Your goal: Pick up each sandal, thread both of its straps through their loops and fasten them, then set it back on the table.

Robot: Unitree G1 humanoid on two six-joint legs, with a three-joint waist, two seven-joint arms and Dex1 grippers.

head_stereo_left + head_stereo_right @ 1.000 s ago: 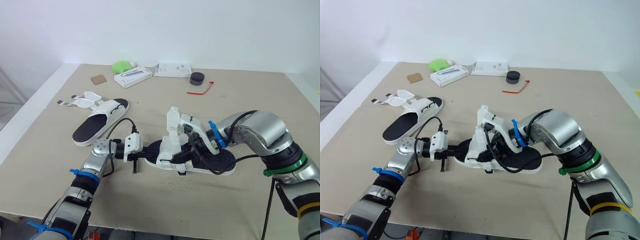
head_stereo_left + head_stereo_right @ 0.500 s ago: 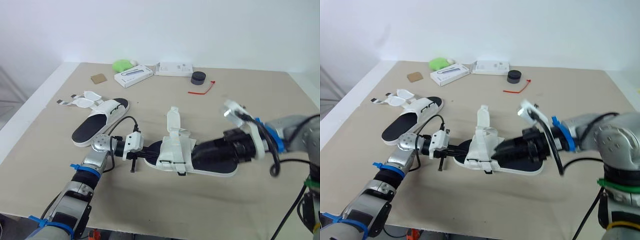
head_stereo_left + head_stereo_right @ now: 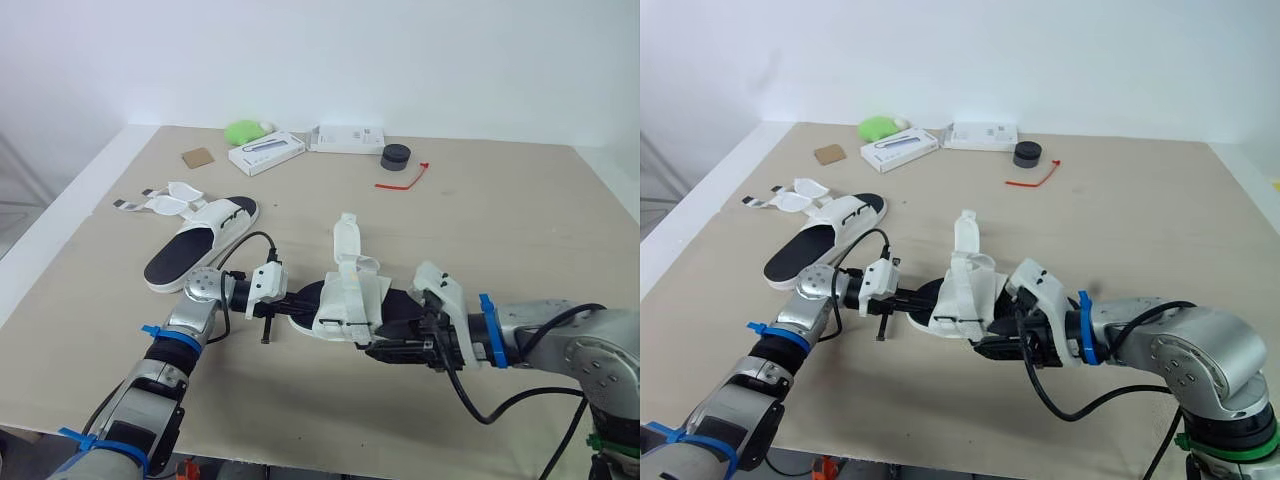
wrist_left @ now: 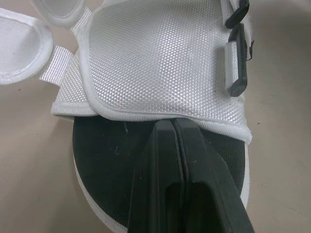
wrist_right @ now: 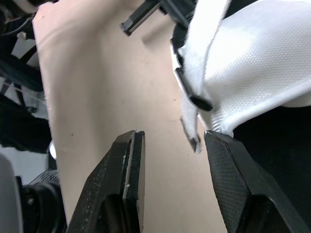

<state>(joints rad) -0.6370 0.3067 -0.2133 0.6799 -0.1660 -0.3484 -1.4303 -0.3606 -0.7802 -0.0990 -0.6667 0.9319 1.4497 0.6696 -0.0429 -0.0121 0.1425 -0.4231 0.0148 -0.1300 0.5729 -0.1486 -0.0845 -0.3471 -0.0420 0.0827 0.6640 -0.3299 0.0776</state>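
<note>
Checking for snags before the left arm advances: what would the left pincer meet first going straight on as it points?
The white mesh upper of the black-soled sandal at mid-table: the shut left pincer lies over the black footbed, tips at that upper's hem, seemingly touching.

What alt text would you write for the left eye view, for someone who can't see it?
Two robot arms meet at a white-strapped sandal in the middle of a tan table: the left gripper is shut at one end, the right gripper open by its near side. A second sandal lies unfastened to the left.
</note>
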